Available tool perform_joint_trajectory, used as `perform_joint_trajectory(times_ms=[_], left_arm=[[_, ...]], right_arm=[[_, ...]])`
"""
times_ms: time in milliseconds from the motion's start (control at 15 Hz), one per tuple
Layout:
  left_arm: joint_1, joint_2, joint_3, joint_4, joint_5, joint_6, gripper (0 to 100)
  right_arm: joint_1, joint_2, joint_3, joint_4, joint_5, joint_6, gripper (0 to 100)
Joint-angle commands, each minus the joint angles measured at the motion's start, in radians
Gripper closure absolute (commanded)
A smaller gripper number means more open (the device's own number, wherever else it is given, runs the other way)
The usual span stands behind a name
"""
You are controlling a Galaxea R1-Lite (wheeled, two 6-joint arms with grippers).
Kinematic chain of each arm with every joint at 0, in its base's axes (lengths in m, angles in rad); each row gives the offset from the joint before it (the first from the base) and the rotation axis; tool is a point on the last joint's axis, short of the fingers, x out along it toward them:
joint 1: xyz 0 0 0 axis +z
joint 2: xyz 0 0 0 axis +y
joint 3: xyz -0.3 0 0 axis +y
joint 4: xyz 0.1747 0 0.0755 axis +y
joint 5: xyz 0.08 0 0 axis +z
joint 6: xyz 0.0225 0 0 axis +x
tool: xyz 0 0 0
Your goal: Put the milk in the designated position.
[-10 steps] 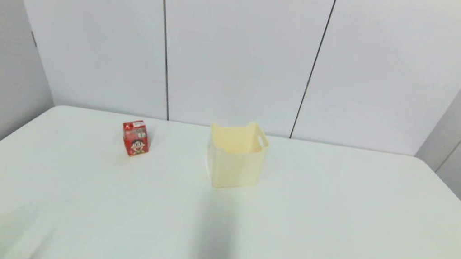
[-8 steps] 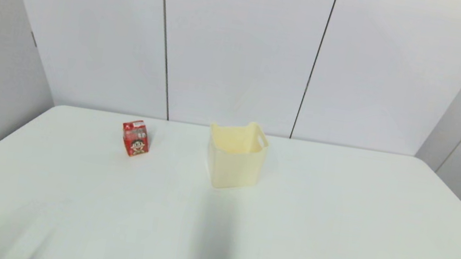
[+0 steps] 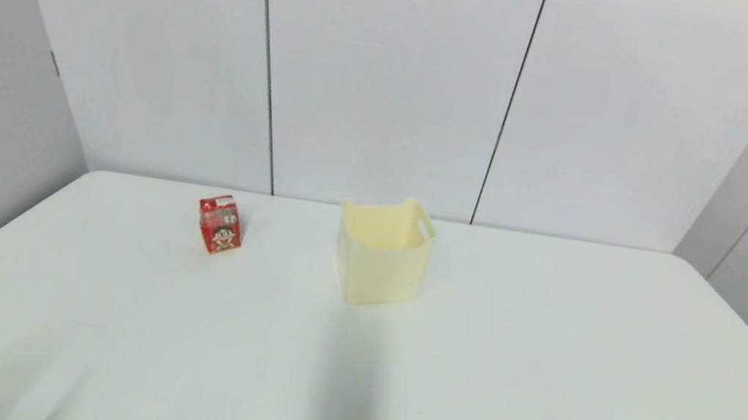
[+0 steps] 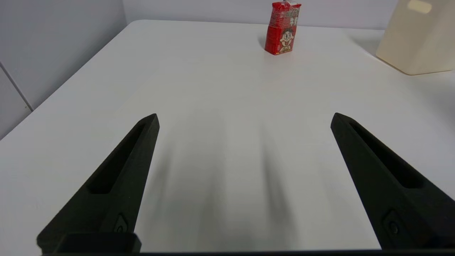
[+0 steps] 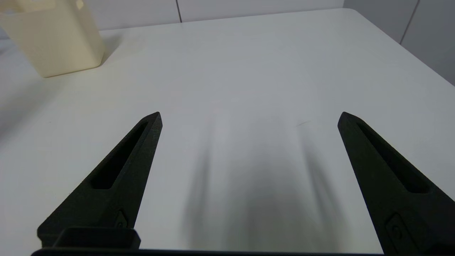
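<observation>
Bin: a cream bin [image 3: 382,256] with handle slots stands upright near the table's far edge, about mid-width; its inside looks bare as far as the head view reaches.
Table: white top [image 3: 541,383], with grey wall panels behind it.
In the way: nothing lies on the stretch of tabletop between the left gripper and the milk; the bin stands off to the milk's right, well apart from it.
Milk: the red carton [image 3: 220,224] stands upright on the far left part of the table, to the left of the bin, its cartoon face turned toward the robot and a white label on top.
Left gripper: it [image 4: 244,119] hovers low over the near left part of the table, fingers [image 4: 121,177] spread wide and holding nothing; the milk [image 4: 283,28] is far ahead of the tips, a little to the right of the mid-line, with the bin [image 4: 416,35] farther right.
Right gripper: it [image 5: 249,117] hovers over the near right part of the table, fingers [image 5: 117,177] spread wide and holding nothing; only the bin [image 5: 53,39] shows ahead, off to its left.
Hidden or cut off: neither arm appears in the head view; the bin is cropped in both wrist views; the milk does not show in the right wrist view; the carton's print is too small to read.
</observation>
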Motion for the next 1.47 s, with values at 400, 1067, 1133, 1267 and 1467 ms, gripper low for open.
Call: perform_joint_trajectory(times_ms=[400, 1067, 1133, 1267, 1467], left_arm=[[-0.063, 0.655, -0.498, -0.016, -0.007, 0.253, 0], [-0.046, 1.488, -0.561, -0.582, -0.426, 0.385, 0], [-0.007, 1.558, -0.573, -0.664, -0.426, 0.385, 0], [0.060, 1.678, -0.608, -0.771, -0.428, 0.379, 0], [0.128, 1.822, -0.644, -0.865, -0.431, 0.377, 0]], right_arm=[[0.000, 0.002, 0.000, 0.000, 0.000, 0.000, 0], [0.000, 0.002, 0.000, -0.001, 0.000, 0.000, 0], [0.000, 0.000, 0.000, -0.001, 0.000, 0.000, 0], [0.000, 0.002, 0.000, 0.000, 0.000, 0.000, 0], [0.000, 0.000, 0.000, 0.000, 0.000, 0.000, 0]])
